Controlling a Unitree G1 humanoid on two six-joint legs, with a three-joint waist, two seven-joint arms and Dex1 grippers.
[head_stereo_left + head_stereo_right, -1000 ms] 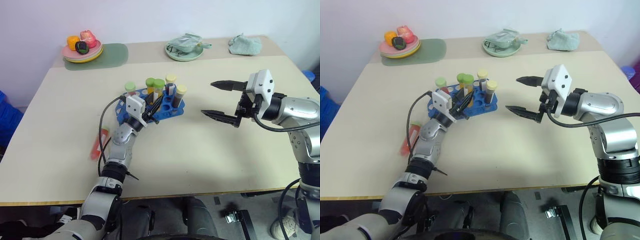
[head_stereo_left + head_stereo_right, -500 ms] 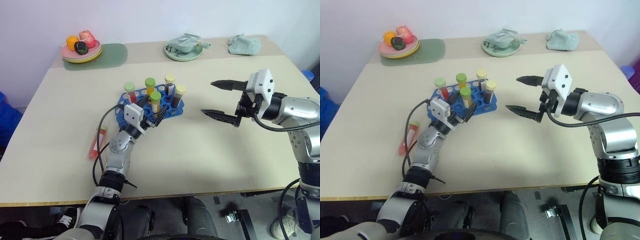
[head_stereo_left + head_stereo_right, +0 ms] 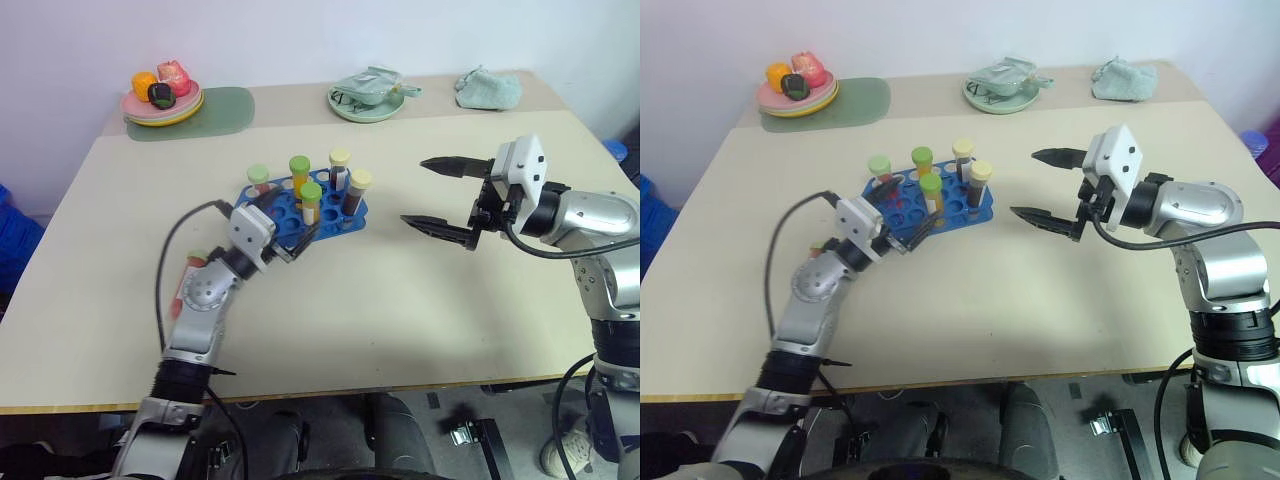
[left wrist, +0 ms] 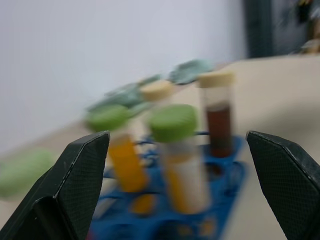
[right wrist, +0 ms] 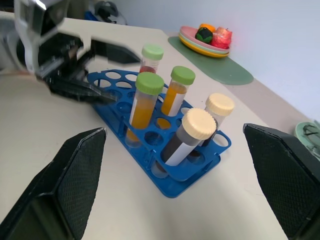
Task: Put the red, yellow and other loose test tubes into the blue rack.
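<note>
Blue rack (image 3: 310, 210) just beyond open left jaws

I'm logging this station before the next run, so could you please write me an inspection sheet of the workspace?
Surface: beige tabletop, level.
Job's things: blue plastic tube rack holds five capped tubes upright; red loose test tube lies flat beside the left arm.
Clutter: stacked plates with toy food on a green mat; green plate with crumpled wrapper; crumpled green cloth.
Grippers: left gripper open, empty, at the rack's near edge; right gripper open, empty, above the table.
Cables: black cable loops over the left arm.
Surroundings: white wall behind.
</note>
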